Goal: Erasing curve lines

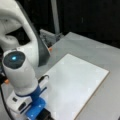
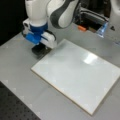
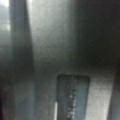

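The white board (image 1: 77,82) (image 2: 75,75) lies flat on the grey table, and no curve lines show on it in either front view. My gripper (image 2: 40,47) (image 1: 42,112) hangs low just off the board's corner at a front view's left, holding a black rectangular block (image 2: 38,51) between its fingers. The blue wrist mount (image 2: 35,37) covers most of the fingers. In the wrist view, a dark rectangular shape (image 3: 72,97) lies close below against grey surfaces.
A small orange piece (image 2: 82,28) (image 1: 50,49) sits behind the board near the arm's base. A bluish clear part (image 2: 102,30) stands at a front view's top right. A dark perforated mat (image 2: 15,107) borders the table (image 2: 20,65).
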Robot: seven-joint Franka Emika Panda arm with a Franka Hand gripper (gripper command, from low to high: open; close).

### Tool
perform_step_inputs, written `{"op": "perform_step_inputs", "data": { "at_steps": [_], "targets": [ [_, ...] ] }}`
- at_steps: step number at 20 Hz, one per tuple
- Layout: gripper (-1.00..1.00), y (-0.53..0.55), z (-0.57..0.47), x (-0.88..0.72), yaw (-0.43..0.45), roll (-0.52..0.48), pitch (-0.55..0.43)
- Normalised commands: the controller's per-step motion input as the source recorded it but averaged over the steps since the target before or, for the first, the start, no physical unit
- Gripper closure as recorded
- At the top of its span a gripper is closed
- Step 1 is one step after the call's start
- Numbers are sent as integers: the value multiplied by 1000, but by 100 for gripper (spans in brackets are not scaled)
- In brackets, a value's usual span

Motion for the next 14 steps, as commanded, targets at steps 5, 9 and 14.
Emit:
{"op": "perform_step_inputs", "data": {
  "at_steps": [5,9,14],
  "targets": [
    [100,-120,12,154,-15,143,10],
    [100,-125,-18,131,-24,141,-8],
    [100,-106,-31,144,-30,159,-23]
  ]
}}
